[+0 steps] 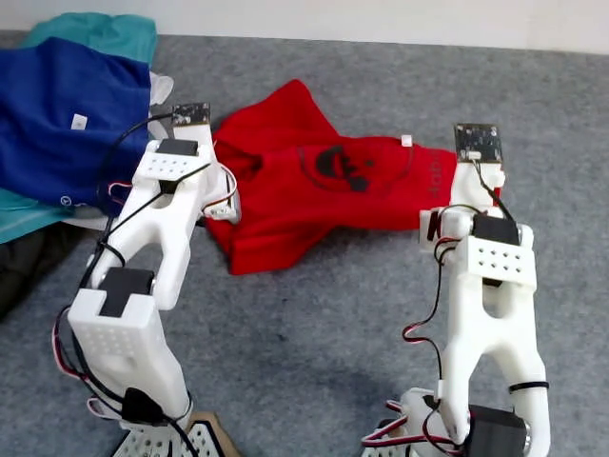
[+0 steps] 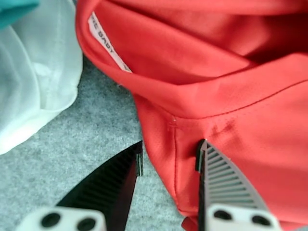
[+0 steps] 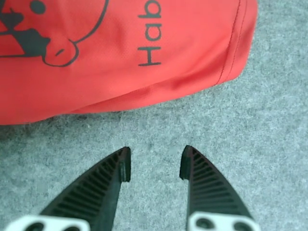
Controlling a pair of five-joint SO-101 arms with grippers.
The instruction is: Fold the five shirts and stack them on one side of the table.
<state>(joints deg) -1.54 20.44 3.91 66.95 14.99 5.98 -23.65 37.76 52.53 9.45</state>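
High view: the red shirt lies crumpled mid-table on the grey mat, and a blue shirt is piled over a teal shirt at the far left. The left gripper has its fingers apart and straddles the red shirt's edge near its label, one finger over mat, the other over red cloth. A white shirt lies just beside. The right gripper, also spread, hangs over bare mat just short of the red shirt's printed end.
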